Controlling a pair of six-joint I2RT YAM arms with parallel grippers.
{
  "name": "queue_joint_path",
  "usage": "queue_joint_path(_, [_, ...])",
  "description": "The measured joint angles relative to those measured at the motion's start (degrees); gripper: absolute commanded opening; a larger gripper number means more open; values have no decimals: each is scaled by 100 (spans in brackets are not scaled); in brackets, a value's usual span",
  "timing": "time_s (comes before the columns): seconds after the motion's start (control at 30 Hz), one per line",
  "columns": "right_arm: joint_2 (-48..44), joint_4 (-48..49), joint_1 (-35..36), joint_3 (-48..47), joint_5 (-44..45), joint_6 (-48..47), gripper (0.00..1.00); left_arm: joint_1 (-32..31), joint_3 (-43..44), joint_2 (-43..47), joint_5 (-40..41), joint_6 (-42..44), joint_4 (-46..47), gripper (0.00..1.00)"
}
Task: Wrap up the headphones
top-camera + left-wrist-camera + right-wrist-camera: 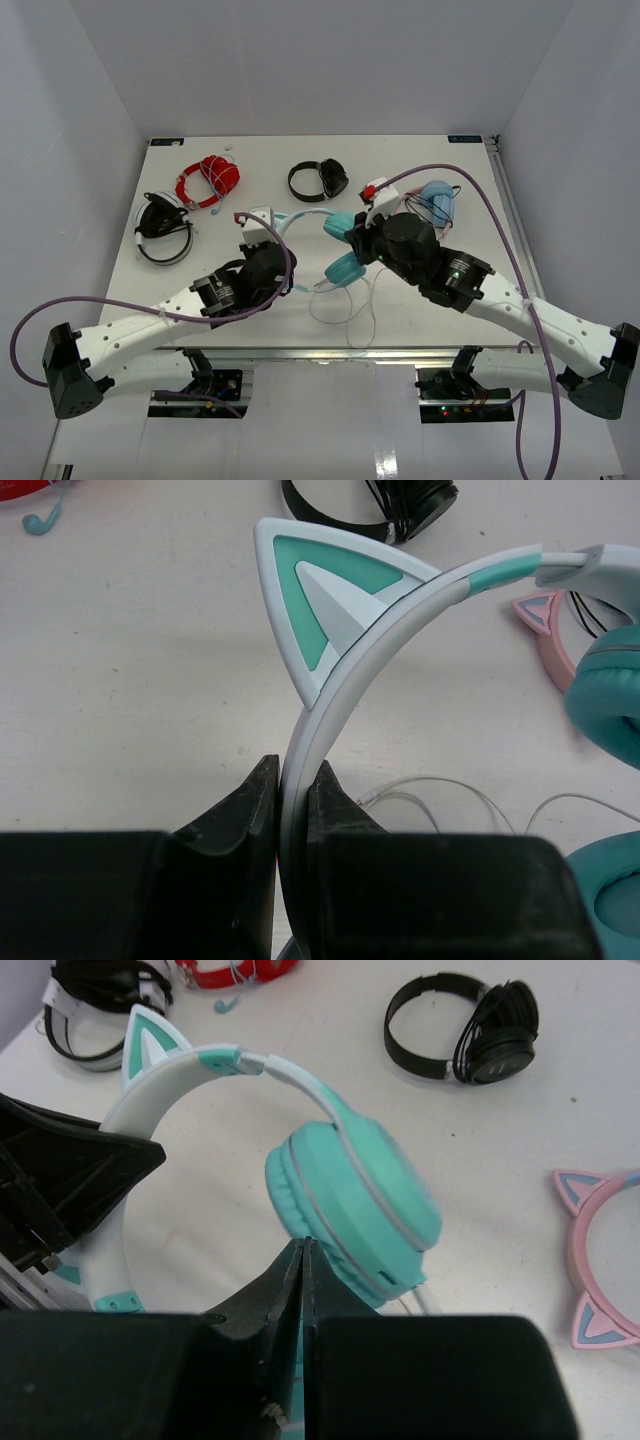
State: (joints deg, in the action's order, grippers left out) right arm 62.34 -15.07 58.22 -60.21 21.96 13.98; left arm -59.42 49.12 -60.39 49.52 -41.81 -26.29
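White table (270, 160), grey walls on three sides. Headphones (345, 268) are at the table centre between the two arms. Both cups face the right arm, and the headband (400, 610) arches toward the left arm.

Left gripper (293, 775) is clamped on the headband just below the cat ear (320, 600); the band fills the narrow gap between the jaws. Right gripper (303, 1250) is fully closed, its tips just in front of the near cup (350, 1200). It cannot be told whether it pinches anything. Cable (432, 779) lies in loose loops on the table beside the cups.

Hazards, by judgement:

1. Headband slip. The left grip is on a thin, curved, smooth band. A pull from the right arm could twist it or drag it out of the jaws.
2. Neighbour contact. Pink headphones (575, 1250) lie near the right arm. A wide winding sweep could snag or push them.
3. Cable loss. The cable is thin, so the closed jaws may hold nothing. Loose loops could tangle or catch on a cup instead of winding neatly.
4. Cable strain. Excess tension could stress the cable where it enters the cup.
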Motion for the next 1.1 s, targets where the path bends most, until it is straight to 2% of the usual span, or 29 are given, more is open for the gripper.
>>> queue_joint_path(0.1, [-482,-23,-2,11,99,-159,44,5,-2,76,-46,171,9,0])
queue_joint_path(0.23, [-1155,-89,-9,134,176,-369,59,5,-5,97,-64,344,-73,0])
queue_joint_path(0.5, [-2113,-310,-9,692,-146,-581,68,5,-20,827,-75,540,-628,0])
queue_joint_path(0.7, [-2467,-357,-9,1223,-931,-862,81,5,683,1156,-233,577,-1400,0])
queue_joint_path(0.9, [-2991,115,-11,1993,-1621,-1178,87,5,1283,1520,-280,587,-1850,0])
queue_joint_path(1.1, [-3051,812,-11,2176,-1758,-1629,87,6,1983,1466,-383,637,-2062,0])
